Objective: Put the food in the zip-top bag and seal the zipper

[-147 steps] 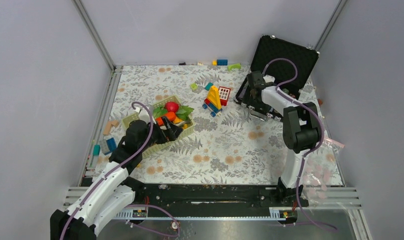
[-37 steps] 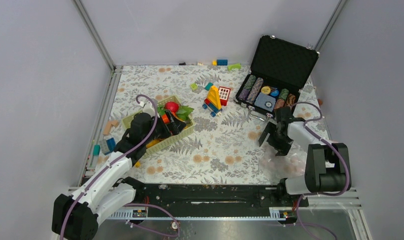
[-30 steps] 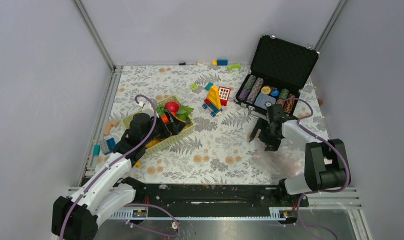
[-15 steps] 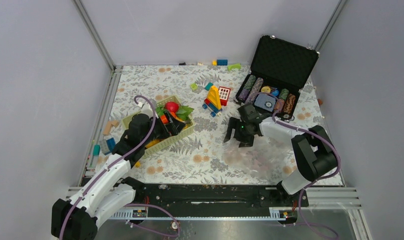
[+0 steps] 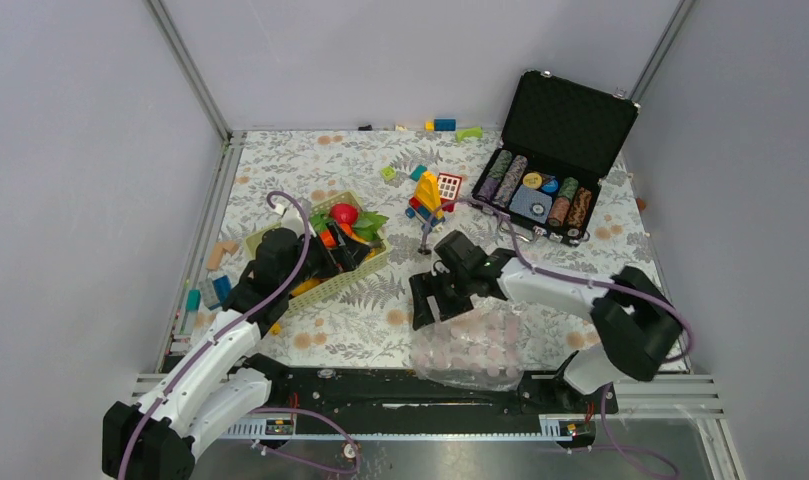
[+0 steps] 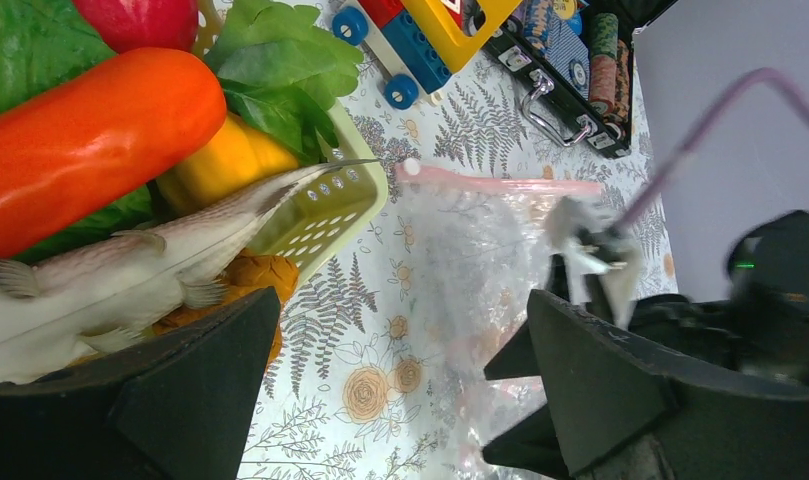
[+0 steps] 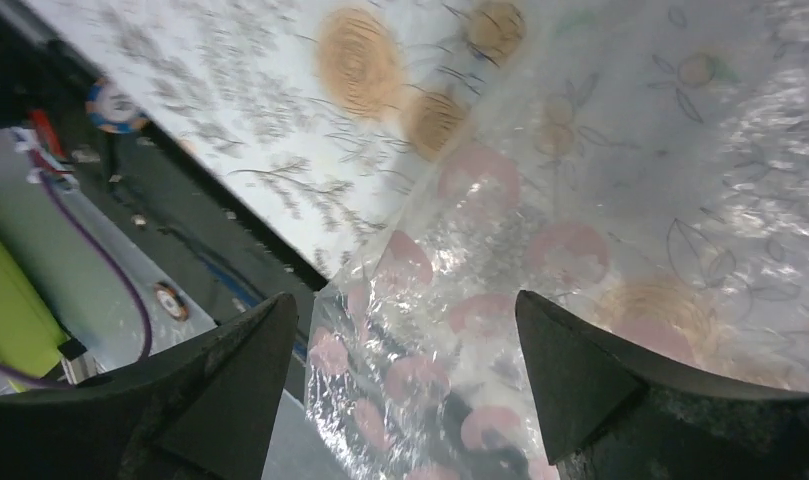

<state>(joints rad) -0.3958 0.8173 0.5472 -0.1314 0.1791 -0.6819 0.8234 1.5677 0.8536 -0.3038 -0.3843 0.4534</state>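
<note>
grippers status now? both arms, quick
left gripper: open, nothing pinched, at the basket.
right gripper: open, fingers spread over the clear bag, no pinch visible.

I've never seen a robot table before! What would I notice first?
Probably the bright toy food heaped in the pale green basket on the left: a red round one, an orange carrot, green leaves. Next, the crinkly clear zip-top bag with pink spots near the front edge, by the right gripper, and the open black case of poker chips far right.
</note>
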